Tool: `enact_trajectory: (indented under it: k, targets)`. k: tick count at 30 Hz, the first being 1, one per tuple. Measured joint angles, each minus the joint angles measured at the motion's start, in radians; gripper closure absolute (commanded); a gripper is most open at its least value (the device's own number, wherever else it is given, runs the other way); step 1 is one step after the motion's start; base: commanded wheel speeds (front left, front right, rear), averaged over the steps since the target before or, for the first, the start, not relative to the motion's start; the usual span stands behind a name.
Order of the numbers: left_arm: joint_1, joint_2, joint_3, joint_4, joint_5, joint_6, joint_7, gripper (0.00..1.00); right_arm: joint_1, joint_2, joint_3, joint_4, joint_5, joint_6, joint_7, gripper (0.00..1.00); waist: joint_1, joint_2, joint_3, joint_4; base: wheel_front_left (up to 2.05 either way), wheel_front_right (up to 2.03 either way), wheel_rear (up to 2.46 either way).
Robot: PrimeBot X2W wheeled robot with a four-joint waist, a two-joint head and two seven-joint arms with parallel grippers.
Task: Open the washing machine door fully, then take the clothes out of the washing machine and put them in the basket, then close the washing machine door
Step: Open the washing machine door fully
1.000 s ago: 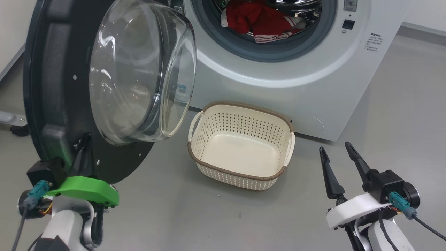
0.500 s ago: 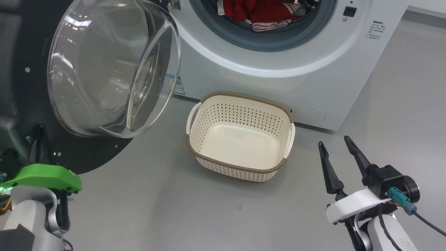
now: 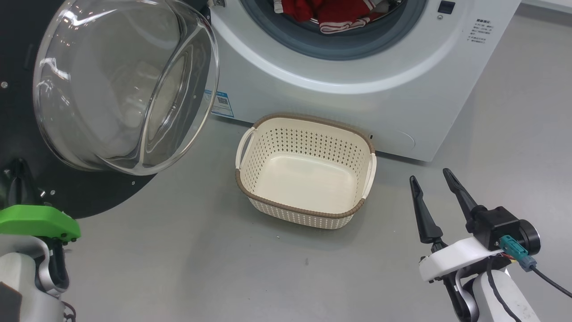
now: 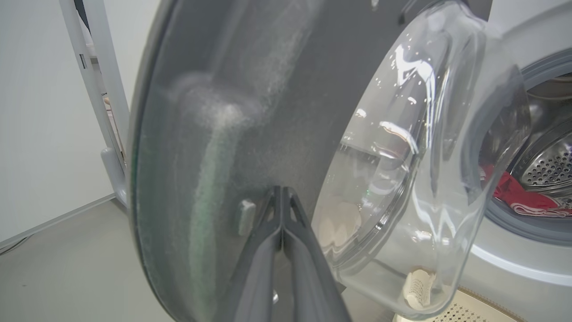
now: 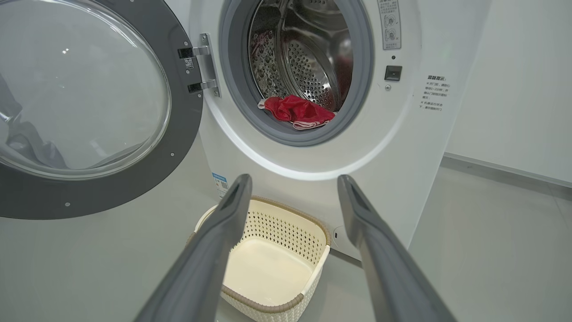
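Head view: door (image 3: 100, 193) open, clothes (image 3: 333, 11) inside washing machine (image 3: 344, 105).

The washing machine (image 3: 357, 107) is white, with a grey rubber seal (image 5: 233, 76), a shiny steel drum (image 5: 313, 58) dotted with holes and a small blue label sticker (image 3: 220, 103). The washing machine door (image 3: 116, 85) is glossy black around clear glass. The clothes (image 3: 333, 11) are bright red with white striped trim, and the basket (image 3: 308, 143) is cream with rows of small holes and a brown woven-look rim, on a plain grey floor (image 3: 201, 259).
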Motion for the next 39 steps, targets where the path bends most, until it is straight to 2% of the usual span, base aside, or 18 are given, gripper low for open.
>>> enact_trajectory:
  k: [11, 22, 28, 29, 30, 39]
  targets:
    - [0.013, -0.023, 0.028, -0.066, 0.03, 0.001, -0.002, 1.0, -0.005, 0.0, 0.006, 0.004, -0.003, 0.008, 0.0, 0.0, 0.0, 0.0, -0.004, -0.007, 0.0, 0.0, 0.0]
    - [0.147, -0.063, 0.027, -0.16, 0.074, 0.001, -0.003, 1.0, -0.012, 0.001, 0.027, 0.021, -0.007, 0.011, 0.0, 0.0, 0.0, 0.0, -0.034, -0.034, 0.0, 0.0, 0.0]
    - [0.244, -0.09, -0.012, -0.229, 0.117, -0.002, -0.003, 0.99, -0.006, 0.002, 0.036, 0.028, -0.007, 0.016, 0.0, 0.0, 0.0, 0.0, -0.06, -0.06, 0.0, 0.0, 0.0]
    - [0.258, -0.093, -0.016, -0.239, 0.121, -0.002, -0.003, 0.57, -0.003, 0.003, 0.038, 0.028, -0.005, 0.016, 0.0, 0.0, 0.0, 0.0, -0.062, -0.065, 0.0, 0.0, 0.0]
    - [0.273, -0.095, -0.023, -0.249, 0.121, -0.002, -0.003, 0.02, 0.0, 0.003, 0.04, 0.029, -0.004, 0.016, 0.0, 0.0, 0.0, 0.0, -0.065, -0.07, 0.0, 0.0, 0.0]
    - [0.342, -0.116, -0.113, -0.337, 0.176, -0.028, -0.003, 0.0, 0.009, 0.006, 0.049, 0.034, 0.003, 0.016, 0.0, 0.0, 0.0, 0.0, -0.087, -0.12, 0.0, 0.0, 0.0]
